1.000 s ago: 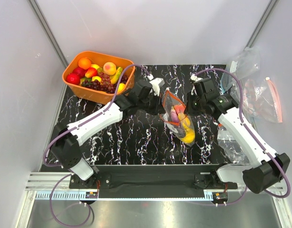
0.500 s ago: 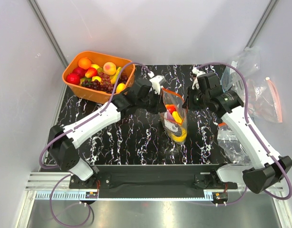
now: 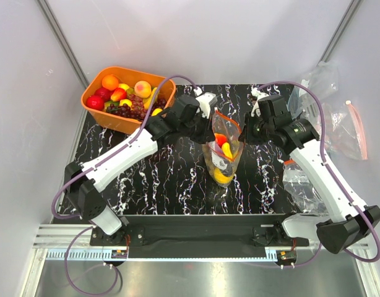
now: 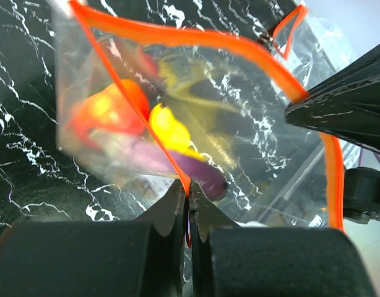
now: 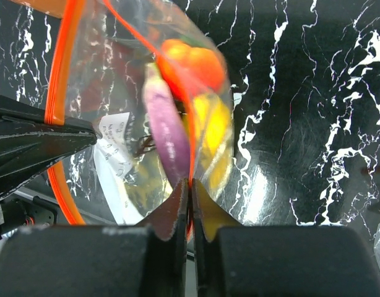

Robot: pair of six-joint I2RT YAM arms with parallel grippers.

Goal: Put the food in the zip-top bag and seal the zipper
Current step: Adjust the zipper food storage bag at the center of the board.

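Top external view: the zip-top bag (image 3: 222, 158) is held upright at the worktop's (image 3: 165, 179) centre, its zipper (image 5: 56, 68) clamped at opposite ends by the left end effector (image 4: 189, 213) and the right end effector (image 5: 190, 201). For a clean seal, the strip should be drawn taut and level before being pressed together. Yellow, orange and purple food (image 3: 223, 176) is carried inside, and mixed fruit fills the basket (image 3: 122, 122) at 10 o'clock.

Top view: even bright overhead light, sharp, faint shadows. Wrist views: bag contents blurred, glare on plastic.
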